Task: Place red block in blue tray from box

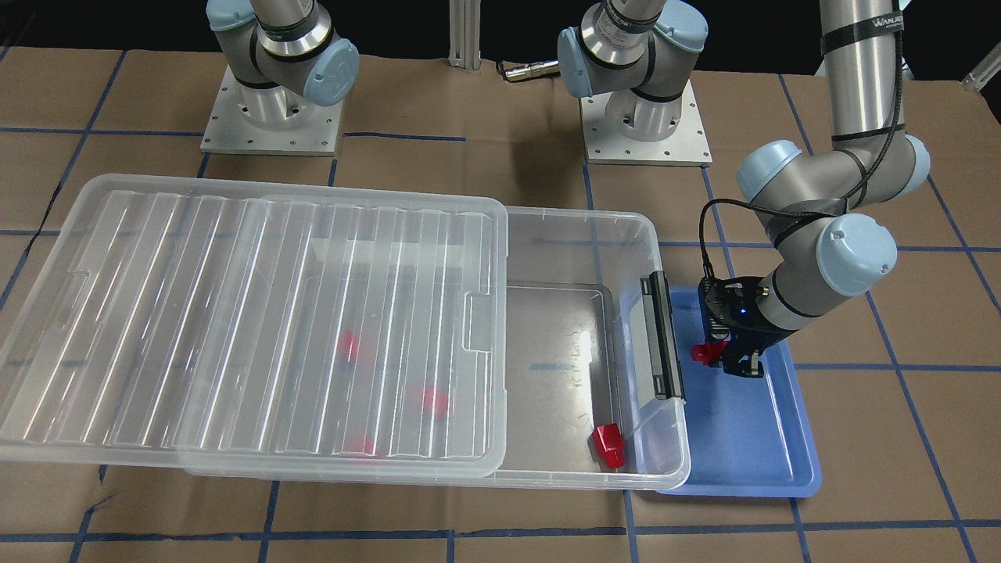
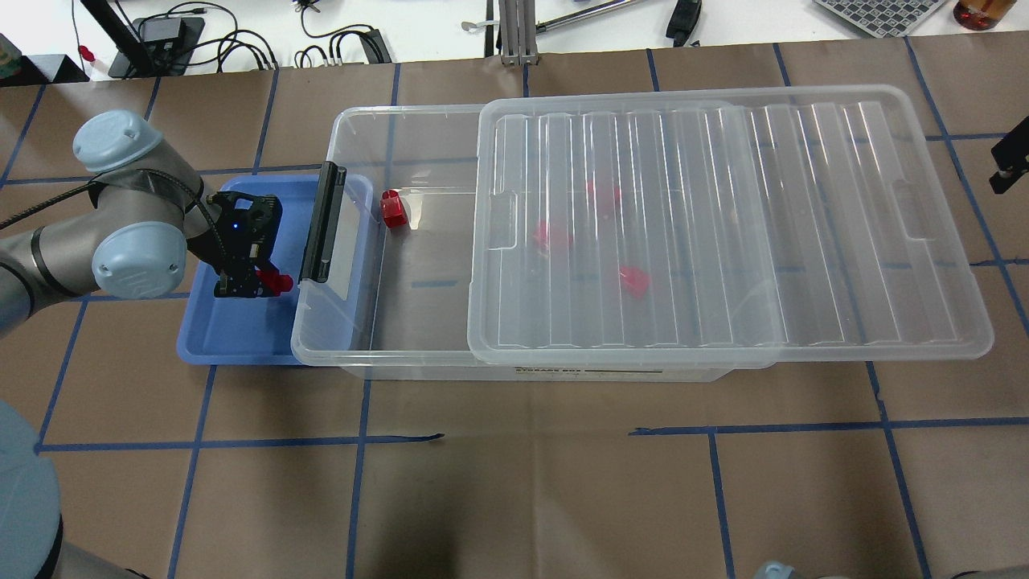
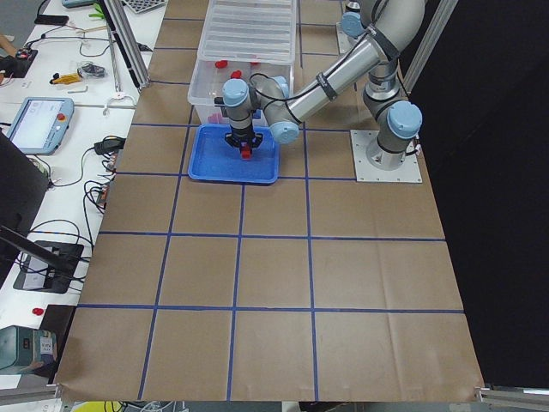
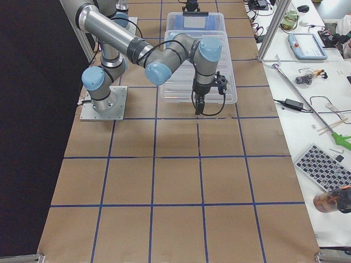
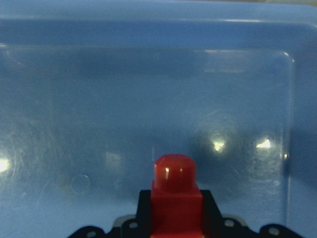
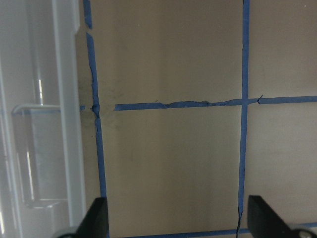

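My left gripper (image 1: 727, 360) is shut on a red block (image 1: 708, 353) and holds it low over the blue tray (image 1: 751, 446), next to the box's black latch bar (image 1: 661, 336). The left wrist view shows the block (image 5: 174, 193) between the fingers, its stub pointing out over the tray floor (image 5: 148, 99). The clear box (image 1: 649, 234) has its ribbed lid (image 1: 235, 313) slid aside. One red block (image 1: 608, 446) lies in the uncovered end. Three more show blurred under the lid. My right gripper (image 6: 178, 218) is open and empty over the brown table beside the box.
The tray (image 2: 233, 330) lies partly under the box's latch end (image 2: 321, 221). The slid lid (image 2: 723, 225) overhangs the box's far end. Blue tape lines grid the brown table. Cables and tools lie on the benches beyond the table.
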